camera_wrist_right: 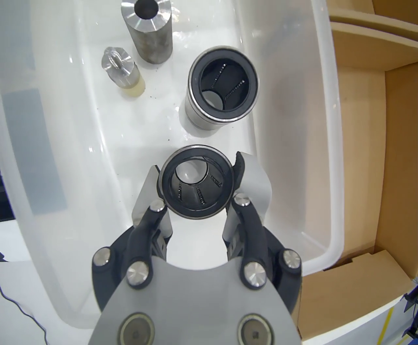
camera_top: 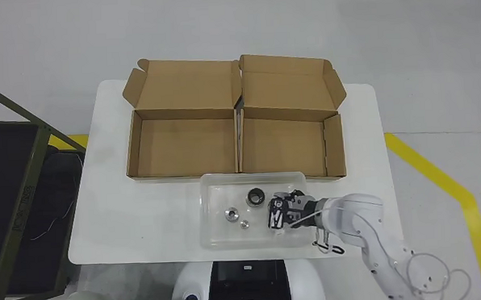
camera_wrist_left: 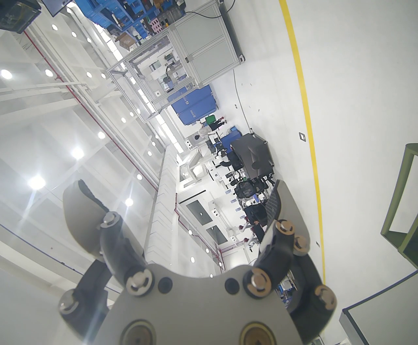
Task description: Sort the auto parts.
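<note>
A clear plastic tray [camera_top: 214,232] near the table's front holds the parts. My right gripper [camera_wrist_right: 197,170] is down in the tray's right half, shut on an upright black-ringed linear bearing [camera_wrist_right: 197,181], with one finger on each side; in the top view this gripper [camera_top: 277,213] covers the bearing. A second, similar bearing [camera_wrist_right: 222,88] stands just beyond it. Farther along are a steel sleeve [camera_wrist_right: 148,29] and a small steel plug with a pale base [camera_wrist_right: 122,70]. My left gripper [camera_wrist_left: 178,196] is open, holds nothing and faces the room.
Two open cardboard boxes stand side by side behind the tray, the left box [camera_top: 184,144] and the right box [camera_top: 289,144], with their lids folded back. The right box's wall [camera_wrist_right: 359,130] runs close along the tray rim [camera_wrist_right: 329,163]. White table [camera_top: 114,204] lies left of the tray.
</note>
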### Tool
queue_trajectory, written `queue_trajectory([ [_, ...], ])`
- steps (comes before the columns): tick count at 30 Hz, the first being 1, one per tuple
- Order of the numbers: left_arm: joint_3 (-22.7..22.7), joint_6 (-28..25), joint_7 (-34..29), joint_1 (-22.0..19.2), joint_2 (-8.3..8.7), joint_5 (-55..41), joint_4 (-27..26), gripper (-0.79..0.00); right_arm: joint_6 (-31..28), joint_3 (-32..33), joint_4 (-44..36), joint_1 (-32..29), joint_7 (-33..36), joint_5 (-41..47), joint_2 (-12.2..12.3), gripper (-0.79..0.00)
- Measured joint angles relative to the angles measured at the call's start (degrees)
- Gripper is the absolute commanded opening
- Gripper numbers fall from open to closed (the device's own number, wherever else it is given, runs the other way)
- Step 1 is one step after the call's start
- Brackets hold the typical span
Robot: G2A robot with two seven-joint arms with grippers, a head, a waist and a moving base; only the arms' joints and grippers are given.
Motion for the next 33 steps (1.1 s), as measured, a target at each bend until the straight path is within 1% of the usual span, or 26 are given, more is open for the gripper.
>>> queue_trajectory([
  [7, 0.00, 0.00, 0.00, 0.00, 0.00, 0.00, 0.00, 0.000, -1.03, 2.58, -6.26, -2.48, -0.15, 0.15, 0.97, -0.785],
  [12, 0.00, 0.00, 0.00, 0.00, 0.00, 0.00, 0.00, 0.000, 0.21, 5.50, -11.46, -4.73, -2.86, 1.19, 1.61, -0.785],
  [14, 0.00, 0.00, 0.00, 0.00, 0.00, 0.00, 0.00, 0.000, 1.75, 6.71, -12.91, -5.48, -5.24, 2.72, 1.72, -0.785],
  [21, 0.00, 0.00, 0.00, 0.00, 0.00, 0.00, 0.00, 0.000, 7.42, 8.73, -12.98, -5.49, -13.45, 8.77, 1.71, -0.785],
  [28, 0.00, 0.00, 0.00, 0.00, 0.00, 0.00, 0.00, 0.000, 10.56, 7.66, -11.32, -3.01, -20.38, 13.30, 1.44, -0.785],
  [33, 0.00, 0.00, 0.00, 0.00, 0.00, 0.00, 0.00, 0.000, 14.22, 7.33, -11.62, -0.66, -25.58, 16.24, 1.10, -0.785],
])
